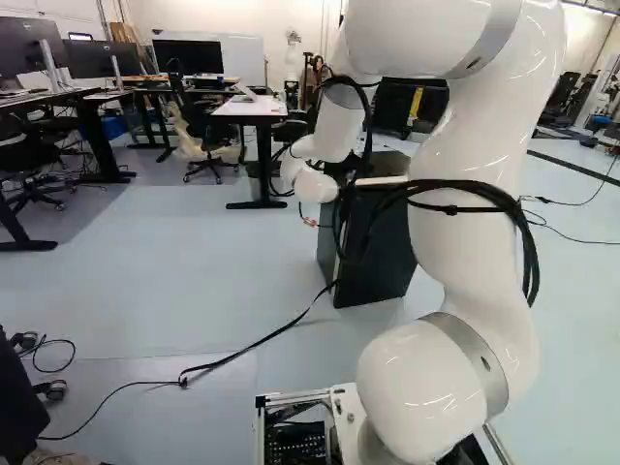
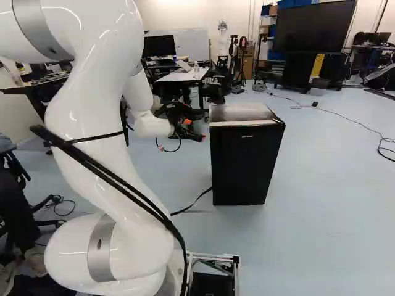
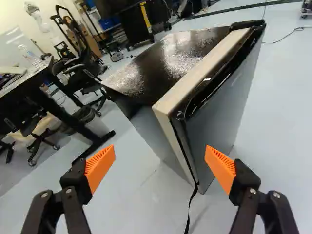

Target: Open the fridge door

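The black fridge stands upright on the floor, ahead of the pincer and apart from its fingertips. Its door faces back toward the robot's base and lies against the body, with a pale strip running along the upper edge. In the wrist view the shiny dark top slopes across the scene beyond the strip, and the lower corner of the door side shows in the gap between the two fingers, further ahead than they reach.

The pincer is spread wide—its orange pads stand well apart with nothing between them, so it has hold of nothing. In the right base view it hangs near the level of the fridge's top, just beside the upper corner as that view shows it. The white arm carries it there, with dark cables strapped along its length.

From under the fridge, ahead of and below the pincer, a black cord comes out and runs over the floor back toward the base. Farther ahead of the pincer, well beyond the fridge, come a white-topped desk with office chairs near it, a large screen on a stand, and another robot—white, upright, in front of the far wall. A pale whiteboard stands back there too.
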